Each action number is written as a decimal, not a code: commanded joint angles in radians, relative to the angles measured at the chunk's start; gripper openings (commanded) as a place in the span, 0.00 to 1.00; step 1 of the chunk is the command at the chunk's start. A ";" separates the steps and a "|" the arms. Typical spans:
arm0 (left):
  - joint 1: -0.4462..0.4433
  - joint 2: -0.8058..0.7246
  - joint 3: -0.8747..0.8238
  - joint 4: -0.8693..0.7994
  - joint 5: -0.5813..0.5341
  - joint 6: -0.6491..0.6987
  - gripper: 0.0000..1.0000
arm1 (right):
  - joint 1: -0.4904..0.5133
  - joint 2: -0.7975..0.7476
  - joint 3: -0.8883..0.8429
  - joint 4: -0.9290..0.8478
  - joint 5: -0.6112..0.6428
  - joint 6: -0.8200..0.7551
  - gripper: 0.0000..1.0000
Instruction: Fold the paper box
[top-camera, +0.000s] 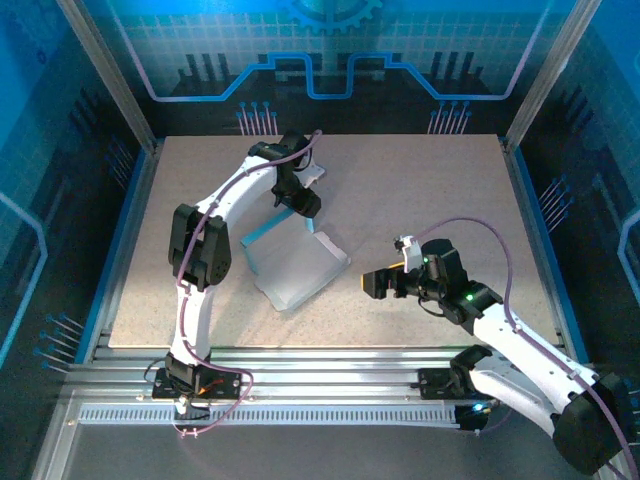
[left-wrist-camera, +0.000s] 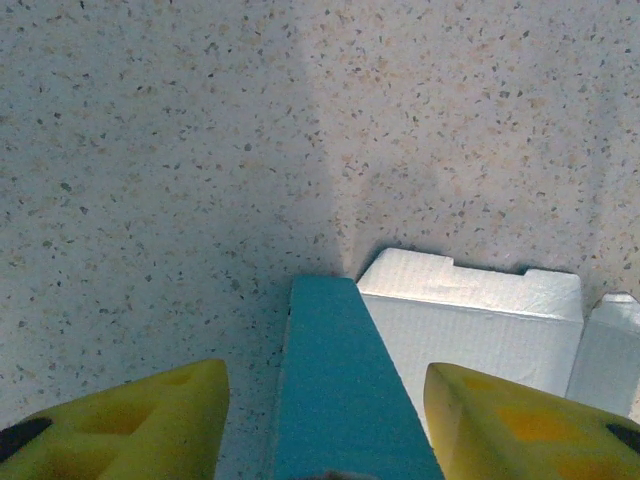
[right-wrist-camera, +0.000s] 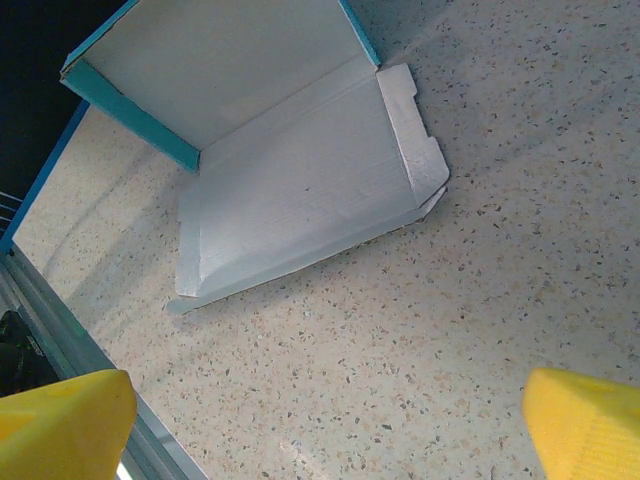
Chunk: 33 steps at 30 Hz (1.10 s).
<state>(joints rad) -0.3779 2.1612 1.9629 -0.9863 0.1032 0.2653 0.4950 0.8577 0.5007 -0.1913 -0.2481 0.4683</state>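
I hold my left hand (top-camera: 310, 215), fingers apart, astride the raised blue flap (left-wrist-camera: 340, 390) of the paper box (top-camera: 295, 270) lying open mid-desk (top-camera: 440, 200), seemingly ready to pinch and fold it, while my right hand (top-camera: 372, 283) hovers wide open near the box's right side.

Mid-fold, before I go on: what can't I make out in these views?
Top view: the left gripper covers the far corner of the paper box, so any contact there is hidden.
Left wrist view: the bottom edge cuts off the blue flap between the jaws; contact lower down cannot be told.
Right wrist view: the top edge cuts off the upright panel; its outer side faces away.
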 joint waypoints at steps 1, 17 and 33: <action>-0.010 0.017 0.001 0.009 -0.012 0.019 0.54 | -0.012 0.004 -0.015 0.022 -0.021 0.009 1.00; -0.009 0.005 -0.016 0.026 -0.028 0.024 0.46 | -0.015 -0.003 -0.018 0.016 -0.023 0.015 1.00; 0.012 -0.051 -0.042 0.049 0.035 -0.109 0.41 | -0.019 0.017 0.026 -0.027 -0.019 0.111 1.00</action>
<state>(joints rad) -0.3752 2.1597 1.9415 -0.9428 0.0914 0.2195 0.4885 0.8703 0.4923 -0.1951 -0.2626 0.5274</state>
